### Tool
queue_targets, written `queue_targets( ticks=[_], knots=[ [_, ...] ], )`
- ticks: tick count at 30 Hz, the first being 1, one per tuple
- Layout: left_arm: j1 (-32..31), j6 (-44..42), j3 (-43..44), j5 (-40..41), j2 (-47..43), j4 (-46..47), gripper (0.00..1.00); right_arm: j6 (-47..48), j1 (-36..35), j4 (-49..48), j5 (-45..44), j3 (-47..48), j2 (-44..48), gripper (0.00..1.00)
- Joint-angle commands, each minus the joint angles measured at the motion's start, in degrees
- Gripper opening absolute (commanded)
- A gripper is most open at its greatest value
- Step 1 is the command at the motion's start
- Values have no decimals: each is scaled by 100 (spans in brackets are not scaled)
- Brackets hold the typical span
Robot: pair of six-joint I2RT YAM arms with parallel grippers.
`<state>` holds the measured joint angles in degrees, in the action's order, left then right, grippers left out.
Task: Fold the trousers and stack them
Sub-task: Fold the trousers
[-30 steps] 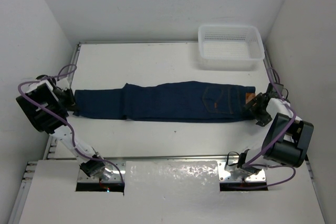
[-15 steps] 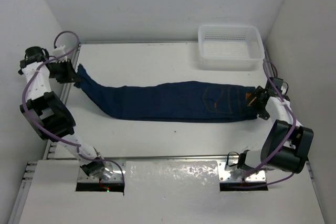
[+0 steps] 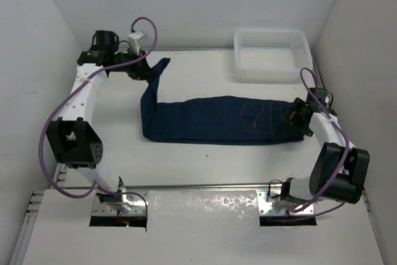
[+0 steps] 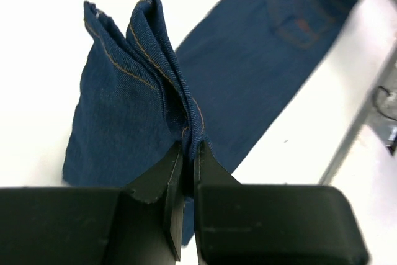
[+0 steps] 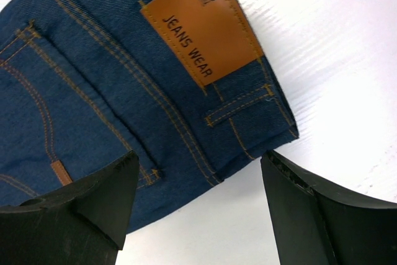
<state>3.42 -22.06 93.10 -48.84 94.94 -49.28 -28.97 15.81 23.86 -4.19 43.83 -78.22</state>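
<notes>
The dark navy trousers (image 3: pixel 217 120) lie lengthwise across the table, waist end to the right. Their leg ends are lifted off the table at the back left, pinched in my left gripper (image 3: pixel 149 71), which is shut on the trousers (image 4: pixel 124 110); the hems fan out above its fingertips (image 4: pixel 188 151). My right gripper (image 3: pixel 300 116) hovers open over the waist corner, jaws wide apart on either side of it. The tan leather patch (image 5: pixel 201 24) and orange stitching of the trousers (image 5: pixel 99 85) show in the right wrist view.
A white plastic mesh basket (image 3: pixel 273 53) stands at the back right corner. The table's raised rim (image 3: pixel 87 85) runs along the left side, close to the left arm. White walls close in on three sides.
My left gripper has carried the leg ends up from the far left and rightward toward the back, folding the legs over. The right gripper moved slightly toward the waist and stays open.
</notes>
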Motion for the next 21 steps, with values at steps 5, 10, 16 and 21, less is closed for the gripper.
queue_targets(
  ticks=[5, 10, 16, 21],
  knots=[
    [-1141, 738, 446, -240, 332, 929, 0, 199, -87, -259, 137, 72, -115, 77],
    [-1747, 879, 341, -153, 447, 937, 0, 208, -87, -294, 304, 169, -256, 77],
    [-2477, 1160, -213, 120, 412, 1331, 0, 304, -87, -338, 392, 169, -212, 77],
    [-2899, 1695, -406, 698, 596, 2044, 0, 331, -87, -347, 392, 64, -150, 77]
  ],
)
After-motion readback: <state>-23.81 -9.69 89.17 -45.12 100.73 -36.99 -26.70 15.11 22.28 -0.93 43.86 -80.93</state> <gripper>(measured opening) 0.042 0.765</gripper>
